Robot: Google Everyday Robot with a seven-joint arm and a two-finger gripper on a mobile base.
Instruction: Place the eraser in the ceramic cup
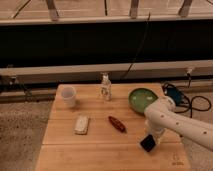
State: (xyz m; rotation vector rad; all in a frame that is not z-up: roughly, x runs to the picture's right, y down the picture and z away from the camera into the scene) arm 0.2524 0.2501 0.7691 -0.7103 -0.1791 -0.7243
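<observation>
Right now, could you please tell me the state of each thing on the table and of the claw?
Eraser: front right; lifted, held in the claw.
Claw: low, at the eraser.
Cup: upright, far left, eraser not in it.
Bottle: upright.
Bowl: upright, looks empty.
Pad: lying flat.
Red-brown object: lying flat, slanted.
</observation>
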